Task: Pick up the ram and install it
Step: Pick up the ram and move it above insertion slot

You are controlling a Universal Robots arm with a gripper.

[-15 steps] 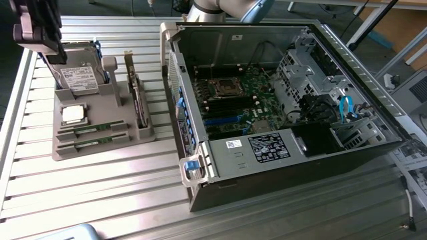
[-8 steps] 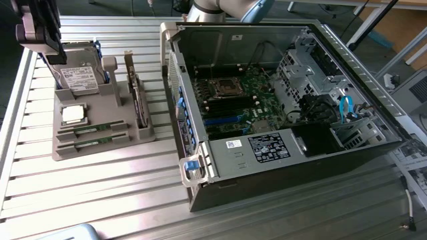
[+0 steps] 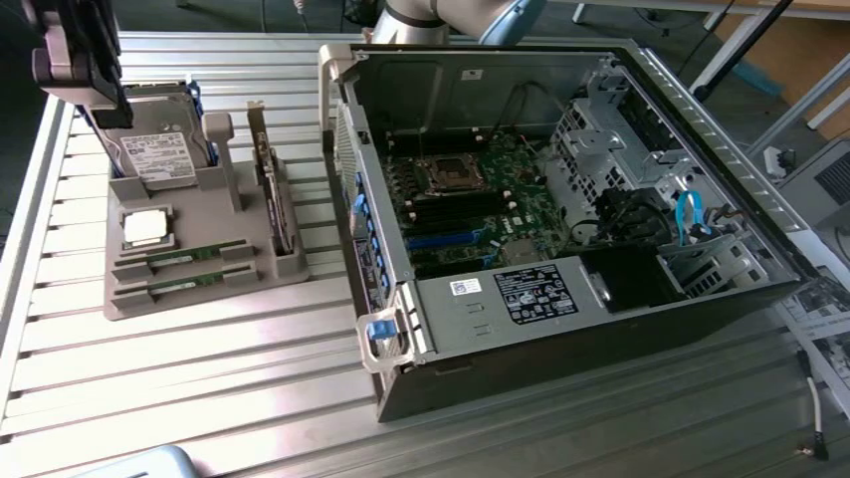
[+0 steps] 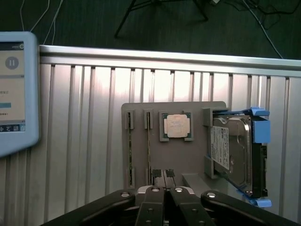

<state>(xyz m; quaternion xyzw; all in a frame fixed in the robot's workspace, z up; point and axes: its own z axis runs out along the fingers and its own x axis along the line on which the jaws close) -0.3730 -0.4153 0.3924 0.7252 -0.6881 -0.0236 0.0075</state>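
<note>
Two ram sticks lie edge-up in slots of the grey holder (image 3: 199, 304): one ram stick (image 3: 186, 257) behind, the other ram stick (image 3: 186, 286) nearer the holder's front. In the wrist view they are thin strips, ram (image 4: 130, 155) and ram (image 4: 149, 150). My gripper (image 3: 109, 115) hangs high above the holder's far end, over the hard drive, well clear of both sticks. In the wrist view the gripper (image 4: 164, 189) has its two fingers pressed together with nothing between them. The open computer case (image 3: 398, 329) lies at the exterior view's right, its motherboard memory slots (image 3: 459, 214) exposed.
The holder also carries a hard drive (image 3: 162, 154) in a blue bracket, a square silver processor (image 3: 143, 225) and an upright dark expansion card (image 3: 275, 199). A tablet (image 4: 14, 89) lies on the slatted metal table (image 3: 199, 398). Cables (image 3: 817, 408) trail at the exterior view's right.
</note>
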